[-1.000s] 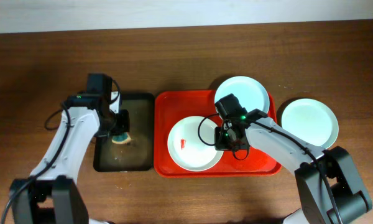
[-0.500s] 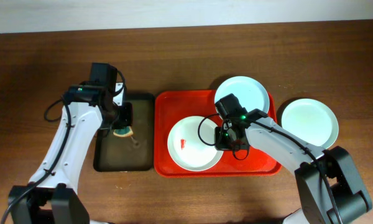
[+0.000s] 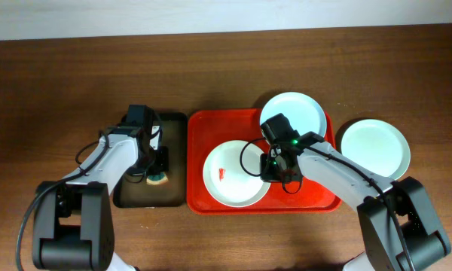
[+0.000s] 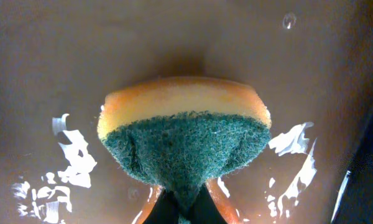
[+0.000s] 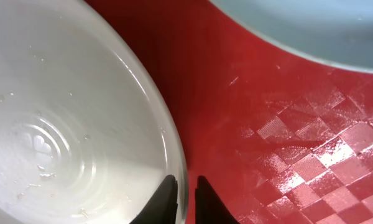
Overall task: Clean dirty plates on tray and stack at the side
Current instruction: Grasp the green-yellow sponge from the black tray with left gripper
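From above, the left gripper (image 3: pixel 157 167) hangs over a dark tray (image 3: pixel 147 192), clamped on a sponge (image 3: pixel 158 178), while the right gripper (image 3: pixel 273 169) sits at the right edge of a smeared plate (image 3: pixel 230 175) lying on the red tray (image 3: pixel 316 197). A second plate (image 3: pixel 294 113) overlaps the red tray's far right corner, and a third plate (image 3: pixel 374 148) rests on the brown wood-grain table (image 3: pixel 60 75), just beside that tray; a pale wall (image 3: pixel 211 13) runs along the back. From the left wrist, the sponge (image 4: pixel 185 134) shows its green scouring face, pinched tight from below, over the dark tray's wet, glinting floor (image 4: pixel 43 56). From the right wrist, the fingers (image 5: pixel 168 196) stand slightly apart astride the smeared plate's (image 5: pixel 68 124) rim; whether they bite on it cannot be told. The red tray (image 5: pixel 286 149) here is wet and checker-textured. With so thin a purchase on a slick rim, the plate may skid once scrubbing begins. The overhanging second plate could be nudged by the right arm. The sponge may drip across the table in transit.
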